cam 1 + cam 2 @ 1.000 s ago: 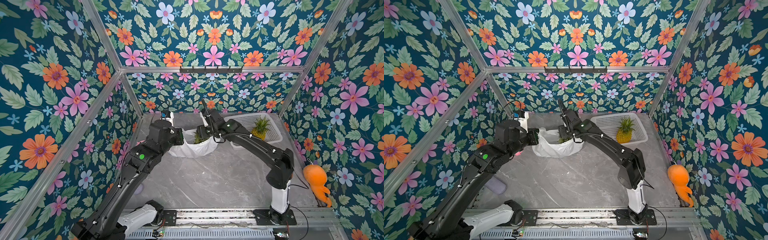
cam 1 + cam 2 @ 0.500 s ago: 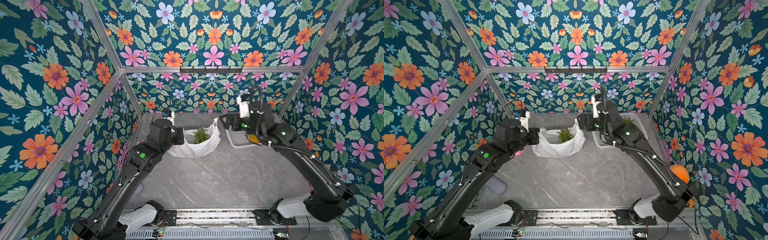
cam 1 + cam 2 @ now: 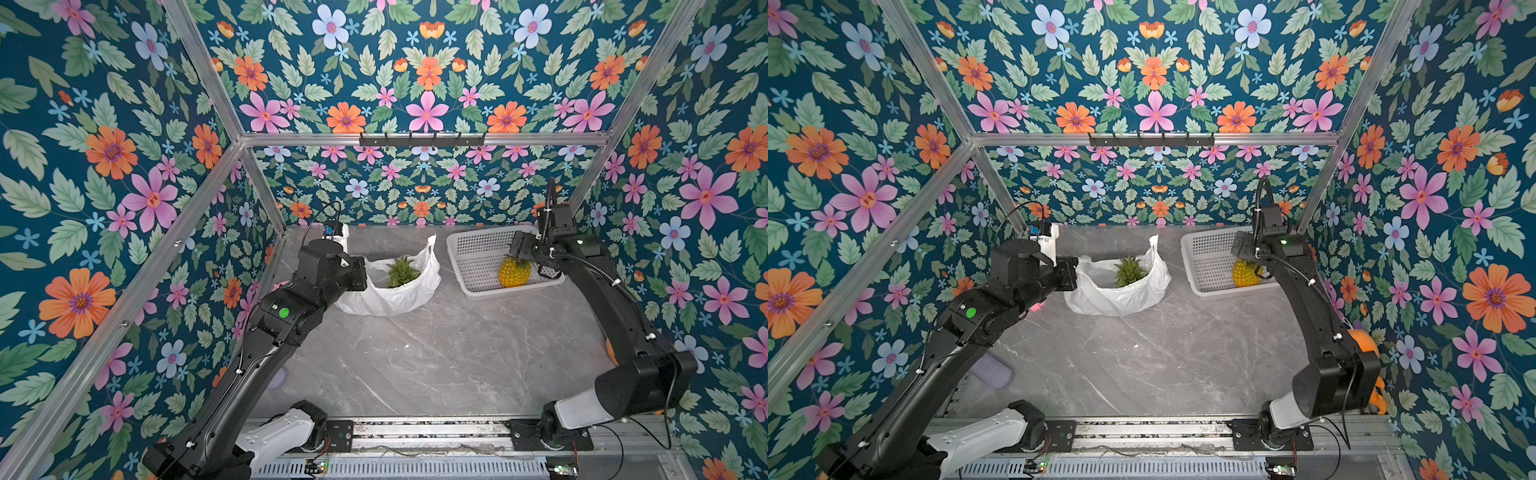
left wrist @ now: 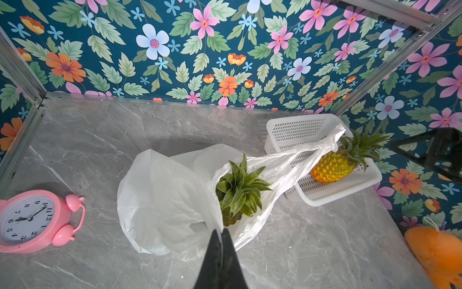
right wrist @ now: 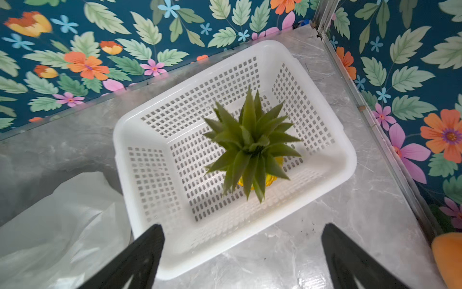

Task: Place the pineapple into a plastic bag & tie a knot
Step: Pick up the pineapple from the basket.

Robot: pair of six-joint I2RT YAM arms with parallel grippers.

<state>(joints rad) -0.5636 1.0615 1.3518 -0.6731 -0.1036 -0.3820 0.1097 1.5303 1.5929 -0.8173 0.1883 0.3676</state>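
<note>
Right wrist view: looks almost straight down the long axis of the basket pineapple (image 5: 252,145), crown end-on and yellow body nearly hidden beneath it, hence judged upright in the white perforated basket (image 5: 150,170). Frames that crown just beyond the two black fingertips of the right gripper (image 5: 242,227), spread to full width and holding nothing. In both top views, sets this gripper directly above the fruit, at about 3 o'clock from the plastic bag (image 3: 399,299) and well apart from it. Places the bag near 12 o'clock from the centre of the marble tabletop (image 3: 415,365), mouth open, with a second pineapple (image 3: 402,272) already inside, crown up. Left wrist view: shows the left gripper (image 4: 221,234) pinched fully closed, apparently on the bag's near rim, keeping the mouth raised. Shows no knot; one handle strap (image 3: 430,245) standing free. Judged next: a straight descent along the fruit's axis by the right arm, clearly the nearer one, then a carry toward 9 o'clock into the bag, fingers clearing the basket wall.
</note>
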